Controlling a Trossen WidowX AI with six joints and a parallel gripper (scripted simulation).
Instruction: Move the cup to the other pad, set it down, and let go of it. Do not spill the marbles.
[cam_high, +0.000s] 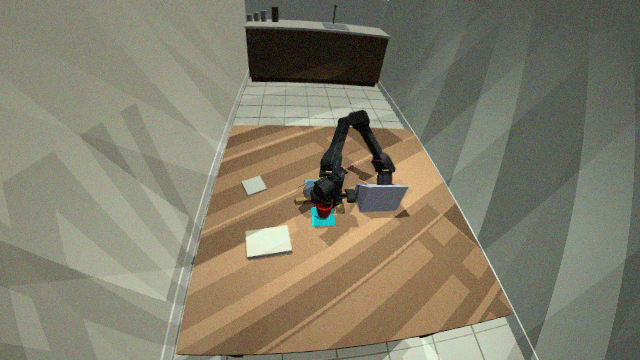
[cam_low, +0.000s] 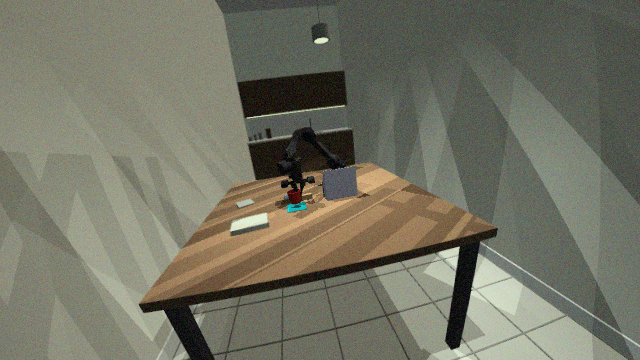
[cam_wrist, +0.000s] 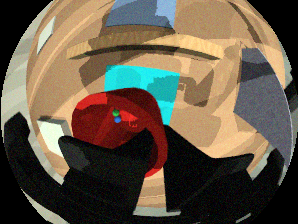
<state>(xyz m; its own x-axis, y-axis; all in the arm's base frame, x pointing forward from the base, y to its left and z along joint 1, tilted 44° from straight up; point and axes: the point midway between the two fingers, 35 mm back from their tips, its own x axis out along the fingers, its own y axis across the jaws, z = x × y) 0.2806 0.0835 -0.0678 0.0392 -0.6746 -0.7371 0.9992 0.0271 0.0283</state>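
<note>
Your gripper (cam_high: 325, 200) is clamped on the red cup (cam_high: 324, 209), which sits directly over the cyan pad (cam_high: 322, 220); whether it touches the pad you cannot tell. In your wrist view, a green marble (cam_wrist: 115, 113) and a blue marble (cam_wrist: 117, 120) lie inside the cup. The blue pad (cam_wrist: 143, 10) lies beyond, and a grey upright panel (cam_high: 381, 197) stands just beside the arm.

On the wooden table (cam_high: 350, 280), a pale slab (cam_high: 268, 241) lies near a small grey tile (cam_high: 254, 185), well apart from an upright grey-blue panel (cam_high: 381, 197)
</note>
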